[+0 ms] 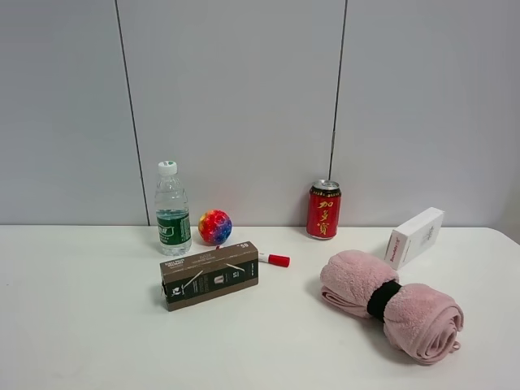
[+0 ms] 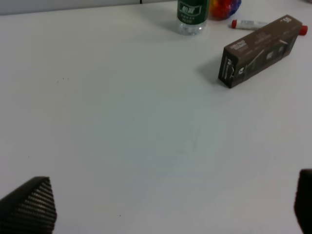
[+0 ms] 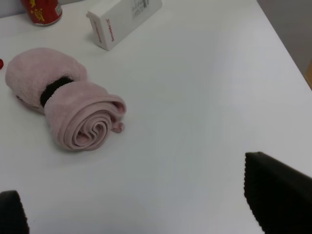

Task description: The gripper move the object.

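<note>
The clear water bottle (image 1: 173, 210) with a green label and a white cap stands upright at the back left of the white table (image 1: 81, 325). Its lower part also shows in the left wrist view (image 2: 192, 14). Neither arm shows in the exterior high view. In the left wrist view my left gripper (image 2: 165, 209) is open and empty, far in front of the bottle over bare table. In the right wrist view my right gripper (image 3: 141, 209) is open and empty, near the rolled pink towel (image 3: 73, 109).
A brown box (image 1: 210, 275) lies in front of the bottle, a multicoloured ball (image 1: 214, 227) beside it, and a red-capped marker (image 1: 275, 259) behind the box. A red can (image 1: 323, 210), a white box (image 1: 415, 236) and the pink towel (image 1: 390, 302) are on the right.
</note>
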Controlling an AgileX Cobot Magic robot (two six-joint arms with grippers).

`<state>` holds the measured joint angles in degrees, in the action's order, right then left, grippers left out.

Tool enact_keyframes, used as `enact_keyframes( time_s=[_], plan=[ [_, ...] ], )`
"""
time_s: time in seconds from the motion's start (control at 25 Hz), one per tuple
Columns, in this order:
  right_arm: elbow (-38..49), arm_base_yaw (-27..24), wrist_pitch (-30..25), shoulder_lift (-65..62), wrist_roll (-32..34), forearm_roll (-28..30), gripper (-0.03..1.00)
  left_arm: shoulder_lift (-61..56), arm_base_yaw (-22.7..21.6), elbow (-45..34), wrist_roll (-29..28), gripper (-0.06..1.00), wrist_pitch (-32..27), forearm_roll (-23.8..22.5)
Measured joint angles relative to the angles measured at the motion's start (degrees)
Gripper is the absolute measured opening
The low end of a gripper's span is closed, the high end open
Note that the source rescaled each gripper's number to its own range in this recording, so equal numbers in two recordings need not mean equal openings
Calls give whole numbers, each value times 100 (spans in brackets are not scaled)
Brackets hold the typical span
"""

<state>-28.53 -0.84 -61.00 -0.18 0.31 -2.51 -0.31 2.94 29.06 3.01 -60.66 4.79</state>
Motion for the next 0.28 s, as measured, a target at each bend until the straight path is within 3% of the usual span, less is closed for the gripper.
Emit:
enact_keyframes(
  time_s=[0.28],
  plan=[
    [0, 0, 0, 0, 0, 0, 80, 0, 0, 0, 0, 100, 0, 0]
  ],
)
